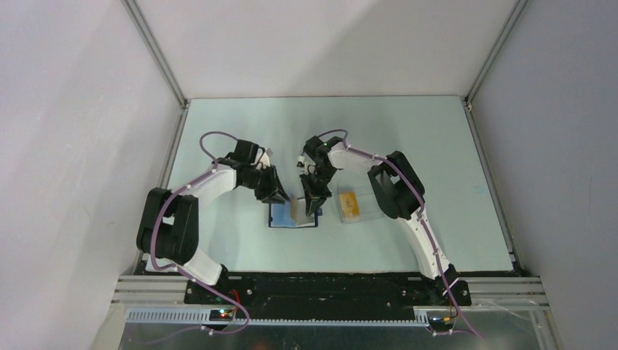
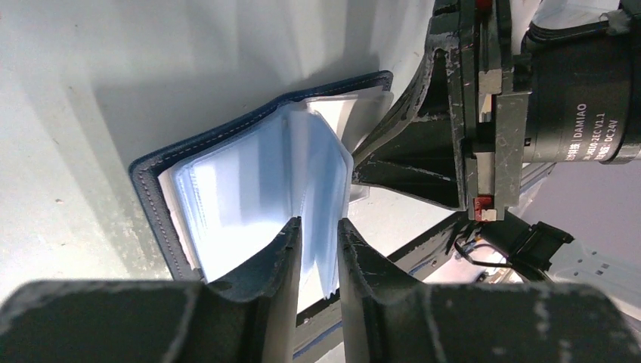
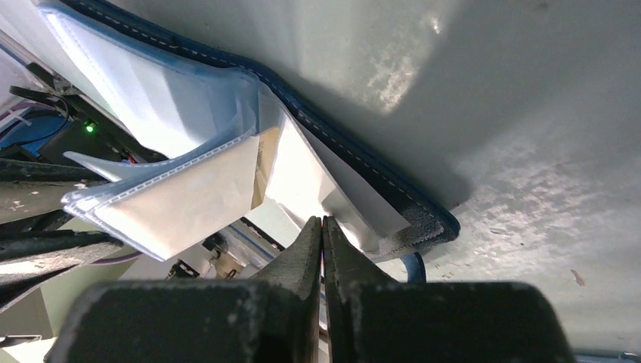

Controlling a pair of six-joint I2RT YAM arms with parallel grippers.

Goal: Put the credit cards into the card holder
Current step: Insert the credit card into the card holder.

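We see the card holder [image 1: 294,216] lying open on the bench [image 1: 408,138] between the two arms, its clear sleeves fanned upward. Our left pincer [image 2: 318,253] is at a few of those sleeves [image 2: 321,181], not gripping them, with partly closed fingers. Our right pincer [image 3: 323,242] sits at the holder's far edge with fingers pressed nearly together; whether it pinches anything, perhaps a thin sleeve, we cannot tell. An orange-yellow credit card [image 1: 350,201] rests in a clear case [image 1: 362,213] just right of the holder.

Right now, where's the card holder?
In the top view, the card holder lies open at the table's near middle, between both grippers, just left of the clear case.
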